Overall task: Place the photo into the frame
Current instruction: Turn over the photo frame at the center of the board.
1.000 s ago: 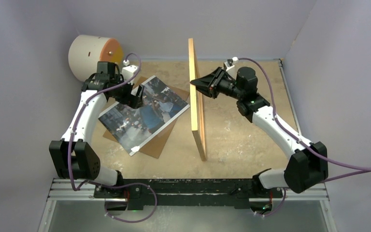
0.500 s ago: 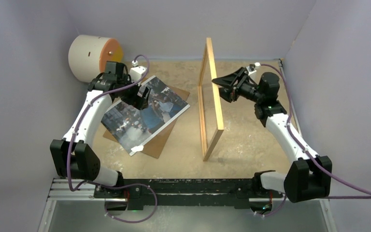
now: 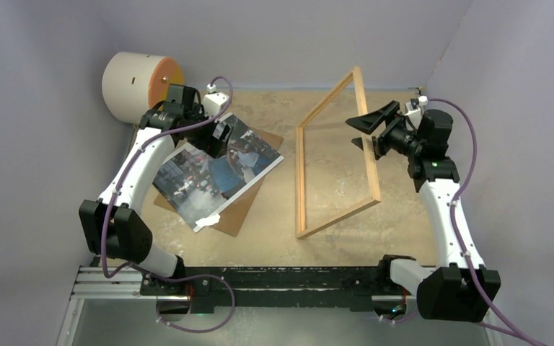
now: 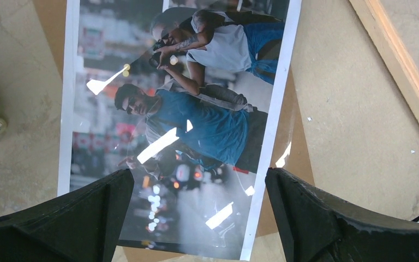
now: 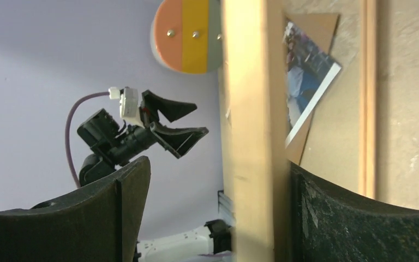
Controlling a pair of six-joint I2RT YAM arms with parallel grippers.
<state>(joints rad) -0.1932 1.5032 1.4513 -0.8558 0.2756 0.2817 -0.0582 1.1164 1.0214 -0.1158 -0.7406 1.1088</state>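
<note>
Photo (image 3: 220,169) (image 4: 196,125): glossy print with a white border, people in blue, white and dark tones. It lies flat and face up, skewed, on a brown backing sheet (image 3: 249,209) at the left of the table (image 3: 346,245). Frame (image 3: 299,180) (image 5: 253,136): thin light-wood rectangle, just right of the photo and apart from it, tilted with its left long rail on the table and its right long rail raised.

Left tool (image 4: 196,180) wide apart, nose down; right tool (image 3: 353,133) wide apart too, aloft, sideways.
</note>
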